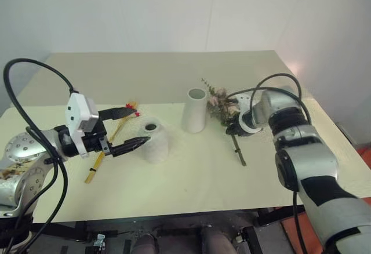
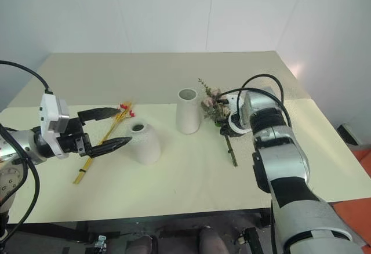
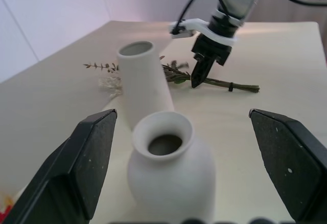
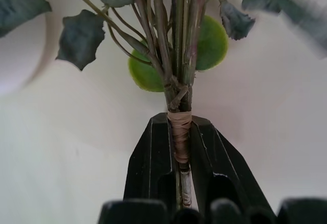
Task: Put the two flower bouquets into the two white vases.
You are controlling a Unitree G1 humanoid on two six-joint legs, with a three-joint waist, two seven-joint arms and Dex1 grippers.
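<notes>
Clamping on the taped wrap of the bushy bouquet [image 4: 179, 70], right gripper [image 4: 180, 147] with both black fingers [image 4: 153, 162] pressed against the bound stems, just below where leaves and stalks fan out. Lying flat on the counter [image 1: 191, 173] beside the tall vase [image 1: 195, 110], on the side away from the round vase, with blooms near the tall vase's base and stem ends trailing toward the counter's near edge. Not yet lifted, by the look of it.

Hovering level in front of the round vase [image 1: 155, 141], left gripper [image 1: 123, 131] with fingers spread wide and empty, one to each side of the narrow neck in the wrist view. Beyond the round vase from the tall one, lying loose on the counter: the slim bouquet [image 1: 113, 138], yellow-orange stems with red buds.

Likely light and springy, both bunches; heads soft and easily crushed, dried sprigs probably brittle. Best held at the bound stem section, where stiffest, keeping clear of blooms. Probably light enough, the vases, to tip or skid if nudged by stems going in, and breakable if ceramic; narrow neck better suited to the slim bunch, wide mouth to the bushy one.

Counted: two bouquets, two white vases, both vases upright and empty, standing just apart.
</notes>
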